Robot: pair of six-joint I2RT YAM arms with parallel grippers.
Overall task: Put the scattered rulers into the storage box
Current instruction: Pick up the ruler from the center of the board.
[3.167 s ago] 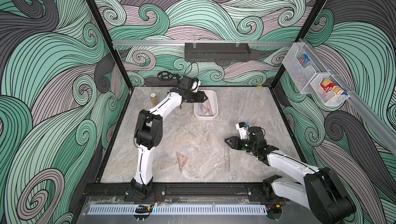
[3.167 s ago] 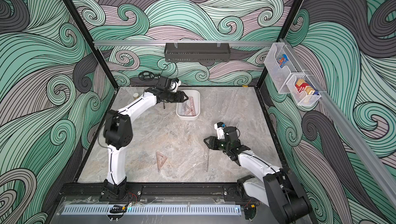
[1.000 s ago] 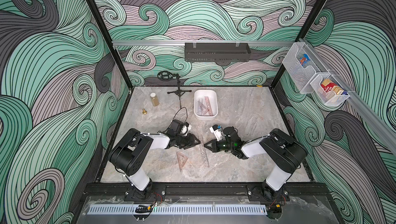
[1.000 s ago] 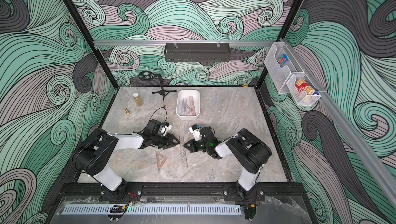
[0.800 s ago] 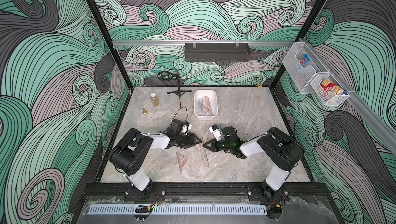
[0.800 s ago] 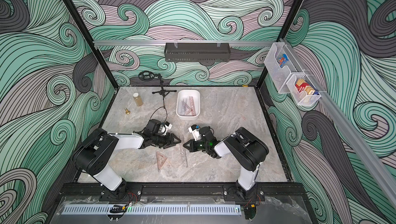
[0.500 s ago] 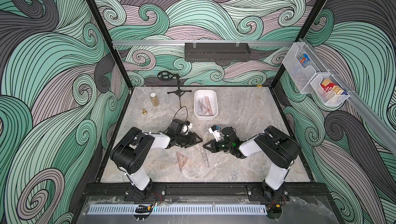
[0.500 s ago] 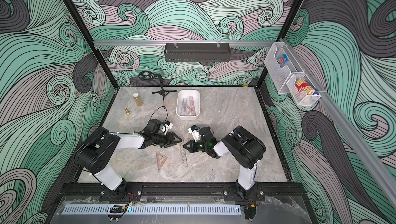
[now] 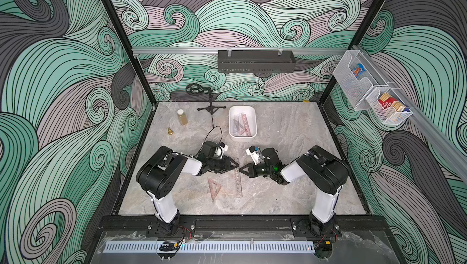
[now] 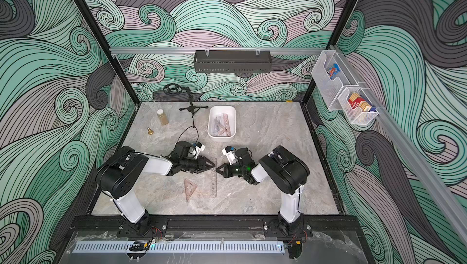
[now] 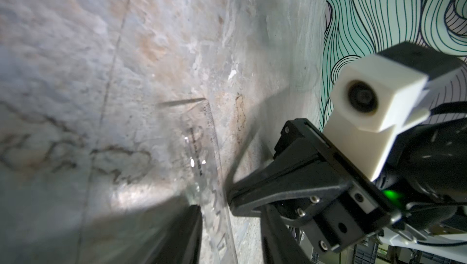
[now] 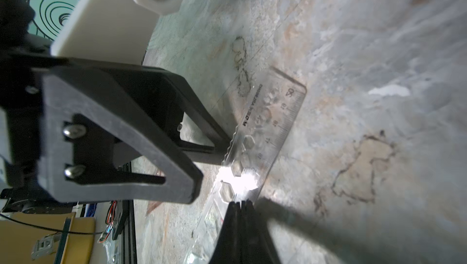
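Your walls [image 9: 227,22] run in swirling waves of teal green, pale mauve and charcoal, all ruled with fine black lines. Table [image 9: 290,136]: grey-beige marble look, dark veins.

Storage box [image 9: 242,138], twelve o'clock on the table: plain white. The rulers in it [image 9: 243,123] are pinkish-brown and clear.

Toward six o'clock:
- set square [image 9: 214,188]: see-through pinkish-brown
- long ruler [image 12: 273,123] at its three o'clock: clear, dark scale marks and numerals

Left gripper [image 9: 236,166] and right gripper [image 9: 241,169]: matte black. Left arm [image 9: 192,166] and right arm [image 9: 290,173]: white shells, black joints.

Shelf [image 9: 256,61]: black. Baskets [image 9: 353,83], two o'clock: white mesh. Jar [image 9: 182,118], eleven o'clock: amber, white lid.
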